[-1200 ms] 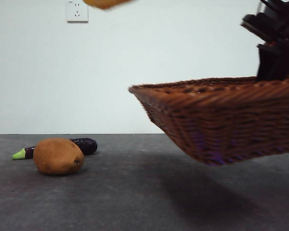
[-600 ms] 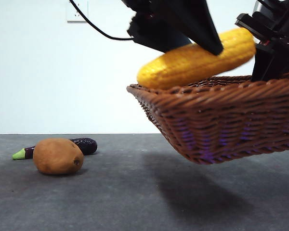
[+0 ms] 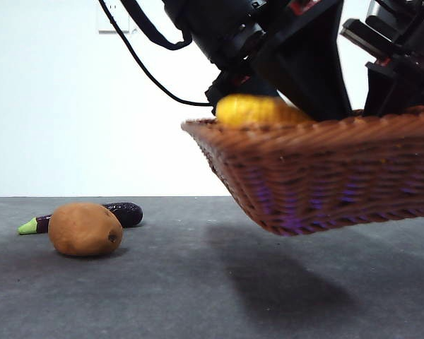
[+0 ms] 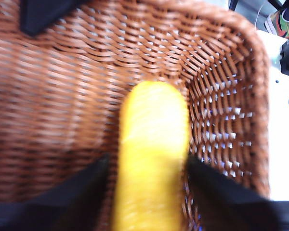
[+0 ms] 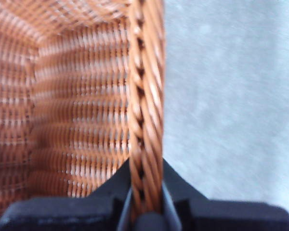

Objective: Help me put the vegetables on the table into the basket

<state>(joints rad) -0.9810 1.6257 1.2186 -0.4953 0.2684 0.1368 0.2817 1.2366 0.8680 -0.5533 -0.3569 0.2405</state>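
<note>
The left end effector (image 4: 147, 168) is letting go of the corn cob (image 4: 151, 149), one black jaw on each side, down inside the wicker basket (image 3: 325, 176), so only the cob's yellow end peeks over the braided rim. The right end effector (image 5: 145, 192) pinches that rim, keeping the basket up off the worktop (image 3: 198, 289) and tilted. Well away from both end effectors, the potato (image 3: 85, 229) sits on the worktop with the eggplant (image 3: 120, 213) just behind it.
</note>
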